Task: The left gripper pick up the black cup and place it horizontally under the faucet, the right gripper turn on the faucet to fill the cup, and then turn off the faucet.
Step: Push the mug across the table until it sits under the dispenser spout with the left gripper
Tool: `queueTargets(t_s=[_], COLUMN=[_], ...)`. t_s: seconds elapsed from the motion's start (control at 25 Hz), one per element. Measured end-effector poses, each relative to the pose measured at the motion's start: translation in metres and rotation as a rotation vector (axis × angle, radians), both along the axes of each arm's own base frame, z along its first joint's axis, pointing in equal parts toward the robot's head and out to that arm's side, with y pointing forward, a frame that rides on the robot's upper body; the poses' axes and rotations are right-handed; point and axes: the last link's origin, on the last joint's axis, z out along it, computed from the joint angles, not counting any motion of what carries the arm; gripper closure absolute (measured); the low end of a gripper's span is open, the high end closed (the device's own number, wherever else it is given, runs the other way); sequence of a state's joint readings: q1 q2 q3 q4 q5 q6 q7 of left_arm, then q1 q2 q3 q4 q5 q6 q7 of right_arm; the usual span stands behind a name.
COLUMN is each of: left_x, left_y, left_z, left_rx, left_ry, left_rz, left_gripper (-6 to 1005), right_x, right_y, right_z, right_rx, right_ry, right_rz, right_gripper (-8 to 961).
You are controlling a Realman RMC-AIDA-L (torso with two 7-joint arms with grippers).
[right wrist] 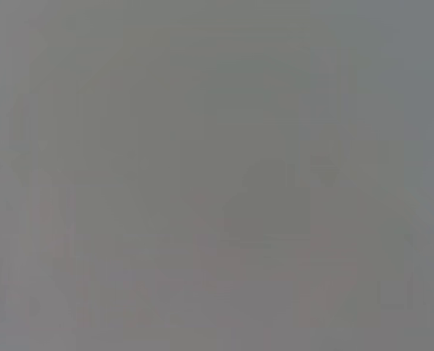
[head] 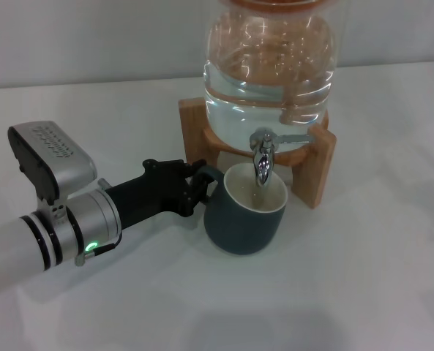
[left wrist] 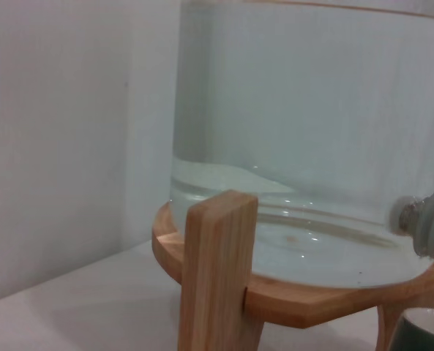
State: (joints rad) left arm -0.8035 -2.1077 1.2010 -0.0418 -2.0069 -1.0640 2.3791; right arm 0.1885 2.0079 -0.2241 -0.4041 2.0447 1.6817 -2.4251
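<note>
The black cup (head: 242, 223) stands upright on the white table, its cream inside open right under the spout of the chrome faucet (head: 263, 157). The faucet's thin lever points sideways toward the right; I see no water stream. My left gripper (head: 196, 191) reaches in from the left at table height, and its fingers are closed on the cup's small loop handle. In the left wrist view the faucet's base (left wrist: 421, 223) shows at the edge and the cup's rim (left wrist: 425, 329) in the corner. The right gripper is out of view; the right wrist view shows only flat grey.
The clear glass water jar (head: 271, 66) sits on a wooden stand (head: 315, 172) behind the cup; both fill the left wrist view, the jar (left wrist: 312, 131) above a stand post (left wrist: 217, 278). The white table (head: 363, 292) extends in front and to the right.
</note>
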Motion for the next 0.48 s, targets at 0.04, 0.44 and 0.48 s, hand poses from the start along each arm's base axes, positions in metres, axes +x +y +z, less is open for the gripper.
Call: queueTargets(t_s=[0.04, 0.44, 0.48], left_x=[0.0004, 0.0004, 0.0003], left_y=[0.0003, -0.003, -0.0031], left_z=[-0.0001, -0.0049, -0.0051], left_rx=[-0.001, -0.045, -0.048], left_ry=[0.001, 0.035, 0.034], left_rz=[-0.002, -0.019, -0.014], left_gripper=[838, 838, 838], right_x=[-0.0001, -0.0001, 0.0], right_y=[0.0001, 0.0006, 0.0005], right_z=[0.0, -0.0009, -0.0014], right_rx=[0.0, -0.001, -0.002], right_ry=[0.0, 0.004, 0.006], right_rz=[0.0, 0.001, 0.0], right_gripper=[186, 186, 186])
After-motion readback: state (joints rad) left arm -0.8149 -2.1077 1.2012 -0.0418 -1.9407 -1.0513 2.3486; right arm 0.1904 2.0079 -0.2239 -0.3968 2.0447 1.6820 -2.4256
